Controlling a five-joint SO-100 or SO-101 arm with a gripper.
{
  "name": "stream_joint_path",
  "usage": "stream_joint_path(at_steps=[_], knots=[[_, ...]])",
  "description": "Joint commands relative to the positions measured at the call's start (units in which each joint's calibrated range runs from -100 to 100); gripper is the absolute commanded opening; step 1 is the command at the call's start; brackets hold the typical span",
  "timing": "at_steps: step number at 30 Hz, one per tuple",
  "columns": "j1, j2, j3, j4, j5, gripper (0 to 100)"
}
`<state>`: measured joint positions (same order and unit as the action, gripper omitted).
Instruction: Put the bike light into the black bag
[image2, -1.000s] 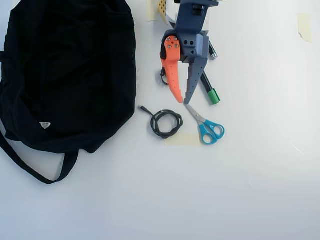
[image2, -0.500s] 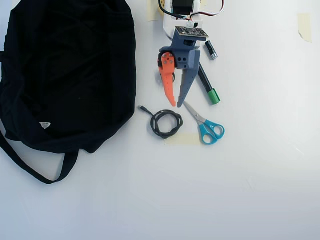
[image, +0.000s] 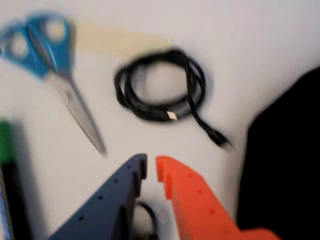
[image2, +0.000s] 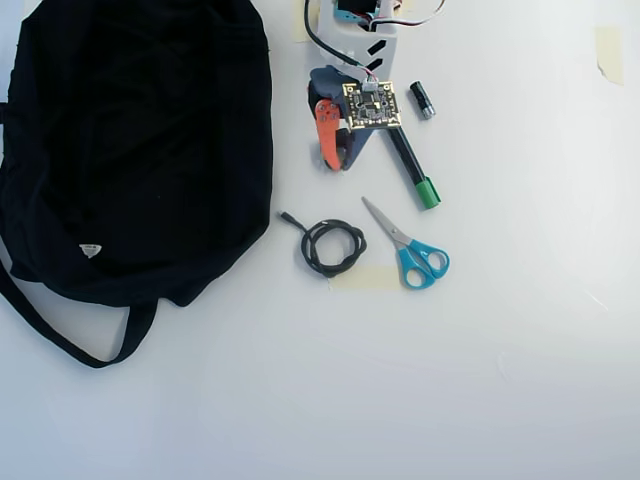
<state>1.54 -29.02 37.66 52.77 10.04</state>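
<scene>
Table: white, matte, evenly lit — the bottom strip and right side lie bare, with wide room to move there. Beige tape scraps sit at the top edge, the far right edge, and one strip just under the scissors.

Bag: black fabric, fills the upper left of the overhead view and runs off the top edge. Its strap loops out along the lower left; a small white label shows near its lower edge. In the wrist view its dark edge closes off the right side.

Cable: black coil, lying between the bag's right edge and the scissors, clear of both.

Scissors: blue handles, blades closed, pointing up-left toward the arm.

Marker: black with green cap, just right of the gripper. A small black-and-silver cylinder lies above it.

Arm: enters from the top centre, wrist folded steeply down, circuit board facing up.

Gripper: one orange finger, one dark blue; tips nearly together with only a slim gap — nothing seen held between them.

Bike light: only a dark looped strap shows low between the fingers in the wrist view, on the table; the rest is hidden.
</scene>
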Motion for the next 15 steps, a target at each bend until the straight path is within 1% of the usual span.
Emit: stream_joint_path(at_steps=[1, 6, 9, 12, 15], knots=[[3.92, -0.44, -2.08, 3.3, 3.7, 2], [6.01, -0.44, -2.08, 10.02, 5.96, 2], [6.16, -0.44, -2.62, 13.81, 5.96, 2], [5.71, 0.8, -2.89, 14.24, 5.96, 3], [5.41, 5.53, -5.58, 14.24, 6.01, 3]])
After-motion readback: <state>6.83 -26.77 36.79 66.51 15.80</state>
